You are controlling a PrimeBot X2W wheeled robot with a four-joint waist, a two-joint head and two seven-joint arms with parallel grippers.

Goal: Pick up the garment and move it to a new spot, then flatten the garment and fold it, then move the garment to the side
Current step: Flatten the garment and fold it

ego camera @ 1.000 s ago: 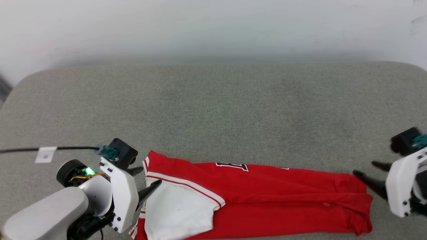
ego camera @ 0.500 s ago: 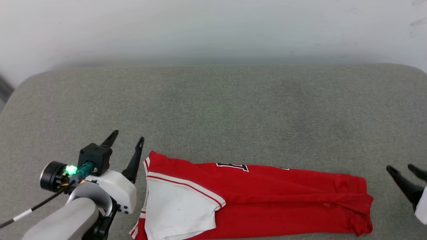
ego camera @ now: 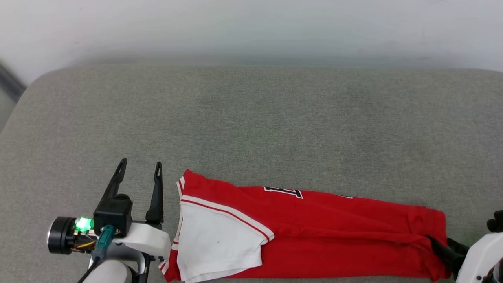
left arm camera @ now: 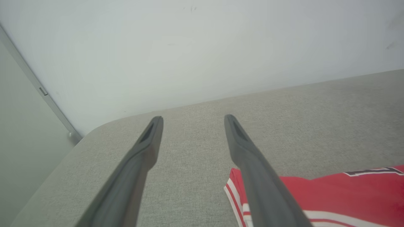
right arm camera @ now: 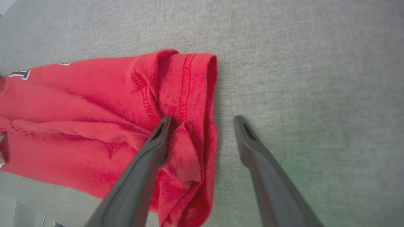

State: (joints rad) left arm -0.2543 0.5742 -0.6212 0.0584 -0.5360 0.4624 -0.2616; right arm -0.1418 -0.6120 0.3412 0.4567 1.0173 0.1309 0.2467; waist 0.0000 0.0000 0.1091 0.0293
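The garment (ego camera: 322, 232) is a red jersey lying folded in a long band near the front edge of the grey padded surface. Its white sleeve (ego camera: 216, 243) is on top at the left, and part of a black print (ego camera: 283, 192) shows. My left gripper (ego camera: 141, 163) stands open just left of the collar end, fingers pointing away, touching nothing; the left wrist view shows it (left arm camera: 193, 118) with the garment (left arm camera: 341, 192) to its right. My right gripper (ego camera: 442, 243) is open at the hem end. In the right wrist view it (right arm camera: 202, 119) straddles the hem edge of the garment (right arm camera: 94, 104), one finger over the cloth.
The grey padded surface (ego camera: 251, 125) stretches wide behind the garment. A white wall (ego camera: 251, 27) runs along its far edge. Its rounded left corner (left arm camera: 91, 132) drops off beside a wall strip. A cable hangs from my left wrist (ego camera: 98, 251).
My left gripper swung from pointing at the sleeve to pointing away, beside the collar end. My right gripper drew back, then returned over the hem. The head camera shifted slightly.
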